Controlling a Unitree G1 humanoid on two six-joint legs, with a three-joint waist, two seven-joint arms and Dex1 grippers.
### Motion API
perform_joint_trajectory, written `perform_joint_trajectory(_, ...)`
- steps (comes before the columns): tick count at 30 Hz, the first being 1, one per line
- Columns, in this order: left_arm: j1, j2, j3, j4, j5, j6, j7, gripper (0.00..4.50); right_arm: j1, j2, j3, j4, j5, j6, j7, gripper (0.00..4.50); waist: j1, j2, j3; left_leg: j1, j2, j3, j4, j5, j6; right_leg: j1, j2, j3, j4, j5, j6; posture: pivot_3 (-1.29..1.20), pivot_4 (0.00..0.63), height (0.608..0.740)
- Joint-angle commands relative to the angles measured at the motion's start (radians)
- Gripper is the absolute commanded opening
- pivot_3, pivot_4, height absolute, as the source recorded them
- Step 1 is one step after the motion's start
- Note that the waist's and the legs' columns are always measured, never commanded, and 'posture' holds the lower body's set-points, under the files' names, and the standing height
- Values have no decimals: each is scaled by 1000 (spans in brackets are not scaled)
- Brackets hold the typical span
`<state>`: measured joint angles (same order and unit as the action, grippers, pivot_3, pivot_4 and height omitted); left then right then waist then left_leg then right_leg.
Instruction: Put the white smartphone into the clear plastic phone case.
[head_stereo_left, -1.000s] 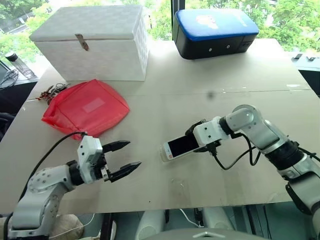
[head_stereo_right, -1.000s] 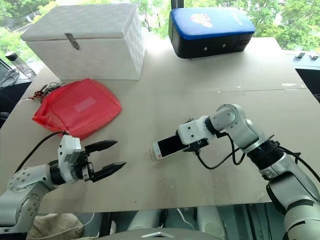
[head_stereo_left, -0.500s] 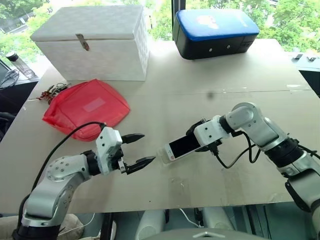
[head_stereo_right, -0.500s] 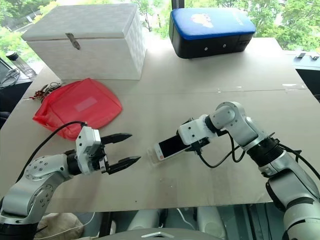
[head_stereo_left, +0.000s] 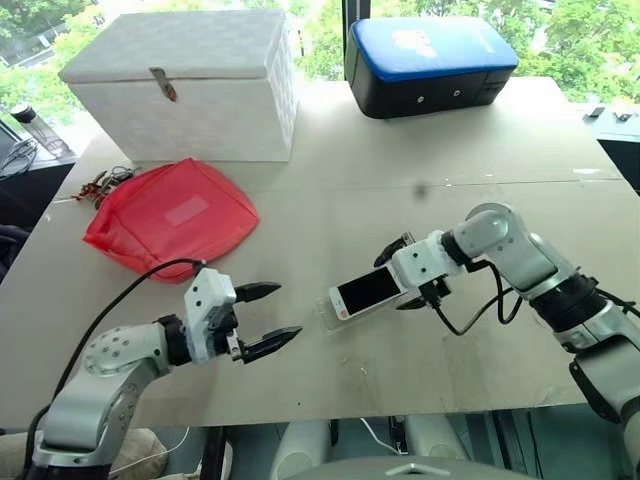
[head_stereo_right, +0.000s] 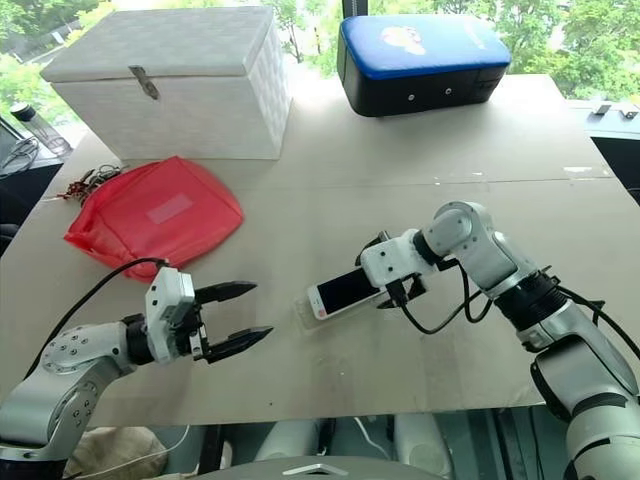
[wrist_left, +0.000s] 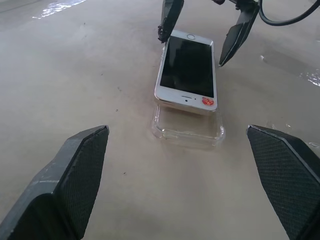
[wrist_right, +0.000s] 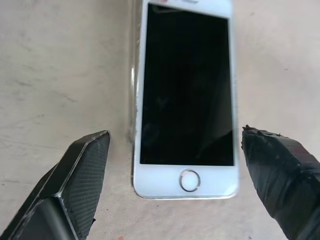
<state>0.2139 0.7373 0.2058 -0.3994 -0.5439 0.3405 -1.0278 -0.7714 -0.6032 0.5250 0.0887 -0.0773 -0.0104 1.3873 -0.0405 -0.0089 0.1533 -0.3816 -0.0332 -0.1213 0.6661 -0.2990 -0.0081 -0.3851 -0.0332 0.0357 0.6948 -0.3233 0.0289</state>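
The white smartphone (wrist_left: 186, 67) lies screen up on the table, its red-dotted end resting over the clear plastic phone case (wrist_left: 187, 132). That case sticks out from under this end toward my left gripper. My right gripper (head_stereo_left: 397, 278) is open, and its fingers (wrist_right: 82, 170) straddle the phone's home-button end without gripping it. To the left of the case my left gripper (head_stereo_left: 288, 310) is open and empty, pointing at the phone from a short gap away.
A red bag (head_stereo_left: 172, 215) lies at the left, a white lidded box (head_stereo_left: 185, 85) behind it and a blue-topped black case (head_stereo_left: 430, 65) at the back. A black cable (head_stereo_left: 470, 315) loops below my right wrist. The table's front edge (head_stereo_left: 350, 412) is near.
My right gripper has opened and let go of the phone. My left gripper moved right toward the phone, then drew back a little.
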Motion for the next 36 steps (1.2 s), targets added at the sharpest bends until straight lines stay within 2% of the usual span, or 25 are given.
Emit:
perform_joint_trajectory(1,13,0,19,5,5,-38,-11,4500,10,22,-45,-111,41,16,-25,4421,0,0,0,0,0,0,0,0,0,0,0,0,0,0,0,0,150,740)
perform_joint_trajectory(8,27,2,16,30,8,-61,-27,4500,101,68,1,-177,-4,-41,-99,4421,4,0,0,0,0,0,0,0,0,0,0,0,0,0,0,0,150,740)
perform_joint_trajectory(18,48,18,35,59,7,-91,-65,4500,121,129,31,-151,-134,-50,-228,4421,0,0,0,0,0,0,0,0,0,0,0,0,0,0,0,0,150,740)
perform_joint_trajectory(25,83,34,64,16,-10,-67,-59,4500,138,187,37,-166,-130,-11,-257,4421,1,0,0,0,0,0,0,0,0,0,0,0,0,0,0,0,150,740)
perform_joint_trajectory(29,89,40,79,-11,-22,-38,-44,4500,127,250,36,-126,-168,58,-328,4421,-1,0,0,0,0,-1,0,0,0,0,0,-1,1,0,0,0,150,740)
perform_joint_trajectory(36,76,25,117,-51,-60,35,22,4500,81,306,23,4,-233,65,-454,4421,-1,0,0,0,-1,0,0,0,0,0,0,0,1,0,0,0,150,740)
